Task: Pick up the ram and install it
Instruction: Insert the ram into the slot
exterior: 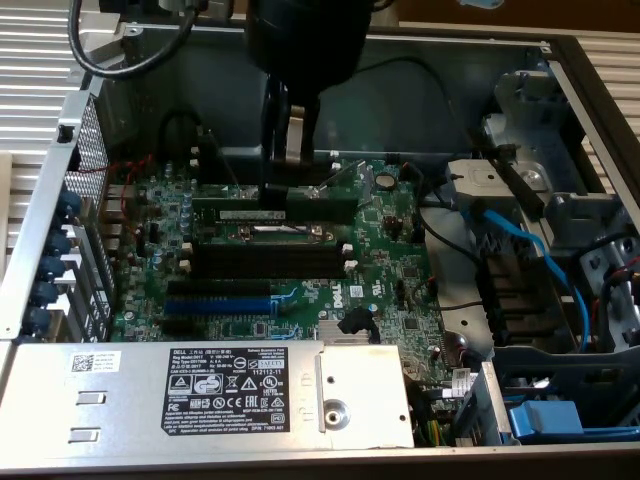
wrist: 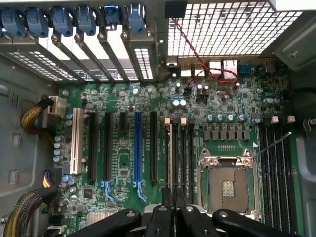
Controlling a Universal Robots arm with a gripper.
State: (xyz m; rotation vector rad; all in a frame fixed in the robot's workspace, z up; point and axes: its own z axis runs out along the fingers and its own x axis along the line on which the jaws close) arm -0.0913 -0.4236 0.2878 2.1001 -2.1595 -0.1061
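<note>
Closest to the wrist camera are the black fingers of the gripper point(wrist: 173, 193). In the exterior view the arm point(exterior: 305, 40) drops straight down into the open computer case point(exterior: 590, 90), its jaws clenched on the top edge of the ram point(exterior: 250, 208), which stands level on its long edge, label outward, in front of the CPU socket point(exterior: 285, 233). Counted: one ram, one socket, one blue slot point(wrist: 138, 148), one white slot point(wrist: 76, 140), and two groups of black slots point(wrist: 275, 168) flanking the socket.
</note>
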